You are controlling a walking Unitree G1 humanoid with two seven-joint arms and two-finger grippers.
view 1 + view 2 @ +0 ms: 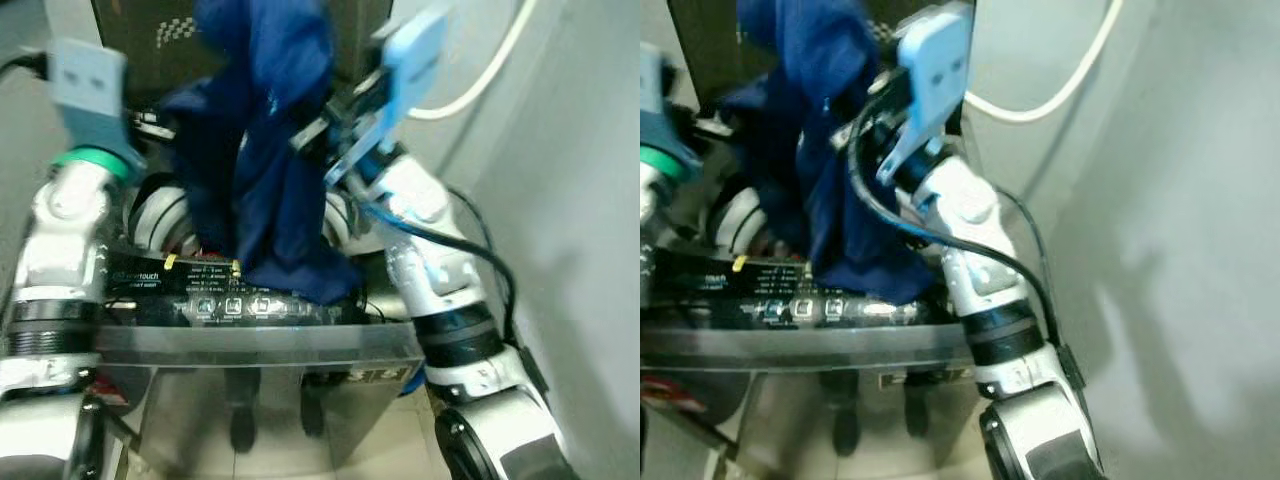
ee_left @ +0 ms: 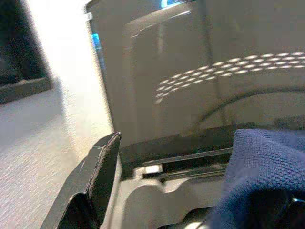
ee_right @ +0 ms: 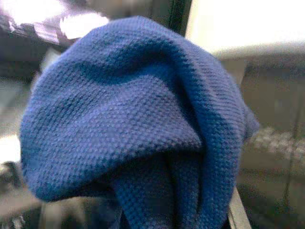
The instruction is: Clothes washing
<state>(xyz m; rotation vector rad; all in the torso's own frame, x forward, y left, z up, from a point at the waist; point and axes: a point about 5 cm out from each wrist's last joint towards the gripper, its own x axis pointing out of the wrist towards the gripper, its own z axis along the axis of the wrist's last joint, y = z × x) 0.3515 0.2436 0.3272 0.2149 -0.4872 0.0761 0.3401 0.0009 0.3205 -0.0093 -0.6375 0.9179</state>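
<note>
Top-loading washing machine [image 1: 300, 345] seen from above, dark control panel [image 1: 230, 300] along its front edge, raised dark lid [image 2: 200, 71] at the back. A dark blue knit garment [image 1: 270, 150] hangs bunched over the tub opening between both arms, its lower end draped down onto the front edge and control panel, touching it. Right gripper [image 3: 209, 210] is up at the right side of the opening with the cloth piled over it; the right wrist view is mostly blue knit fabric, so it seems to have hold of the garment, but how far its fingers are apart cannot be told. Left gripper [image 2: 190, 210] is at the left side of the opening near the lid; one black finger [image 2: 102, 176] shows bare, well apart from the other, which is wrapped in blue cloth, so the fingers look spread wide with fabric against one side. White hose [image 1: 490, 70] runs along the grey wall [image 1: 580, 200] behind the right arm.
</note>
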